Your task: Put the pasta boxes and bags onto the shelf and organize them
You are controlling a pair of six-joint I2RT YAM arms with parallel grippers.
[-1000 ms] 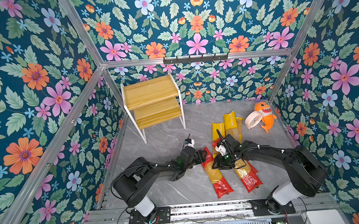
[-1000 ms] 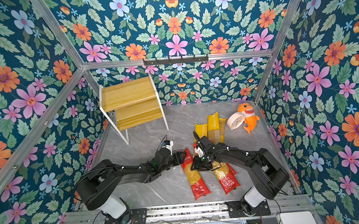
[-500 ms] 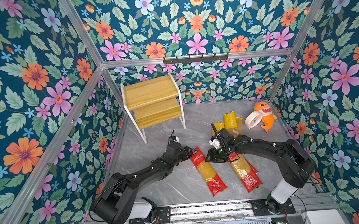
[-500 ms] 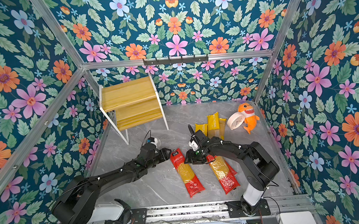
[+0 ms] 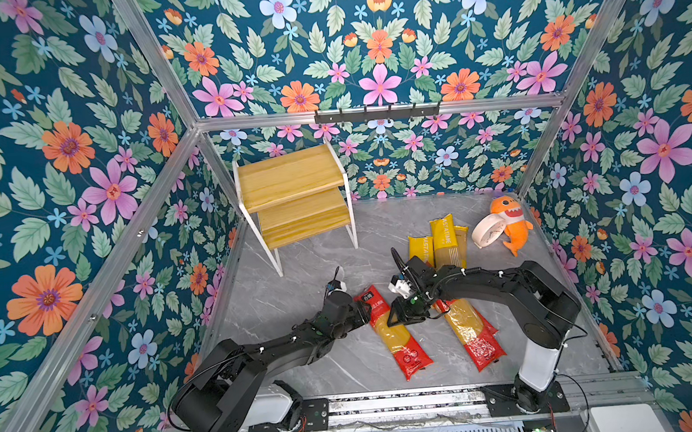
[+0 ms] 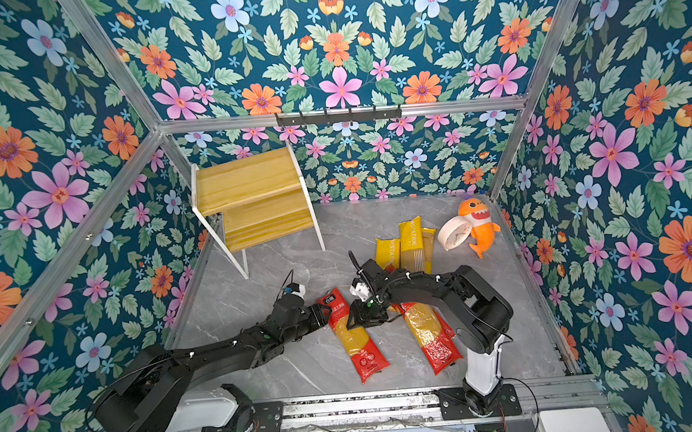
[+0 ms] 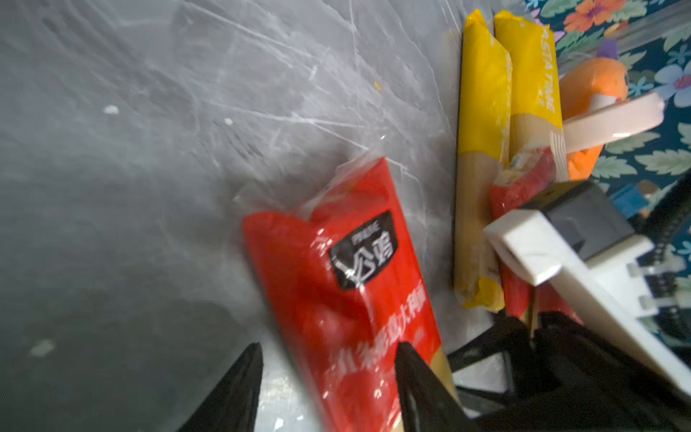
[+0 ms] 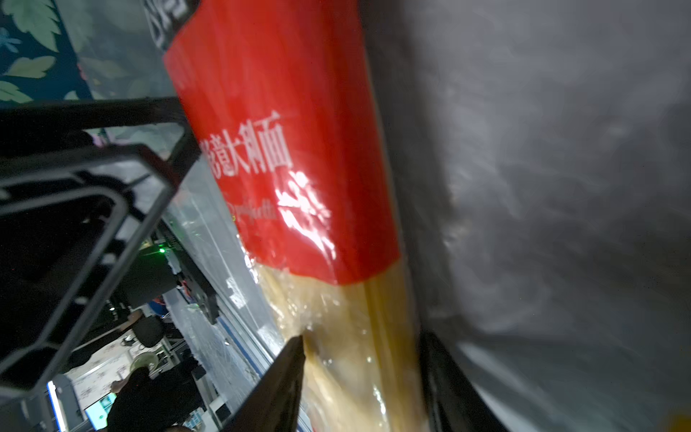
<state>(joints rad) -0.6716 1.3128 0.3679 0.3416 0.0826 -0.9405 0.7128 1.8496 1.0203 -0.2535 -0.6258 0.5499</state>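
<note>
A red pasta bag point(image 5: 394, 334) with a clear middle lies flat on the grey floor, and both grippers are at its far half. My left gripper point(image 5: 367, 312) straddles its red end point(image 7: 336, 284); the jaws are open, with floor showing between one finger point(image 7: 239, 381) and the bag. My right gripper point(image 5: 397, 317) is closing on the bag's clear middle point(image 8: 359, 318), both fingers against its sides. Two more red bags point(image 5: 469, 333) lie to the right, partly under the right arm. Yellow packs point(image 5: 445, 235) lie behind them. The shelf point(image 5: 291, 179) stands bare at the back left.
An orange plush shark point(image 5: 511, 222) and a white round clock point(image 5: 488, 232) sit in the back right corner. A black hook rail point(image 5: 376, 112) runs along the back wall. Flowered walls close in the floor on three sides.
The red bag slid left a little over the last second. Both grippers moved left and are now at its far half. The right jaws are closing on it.
</note>
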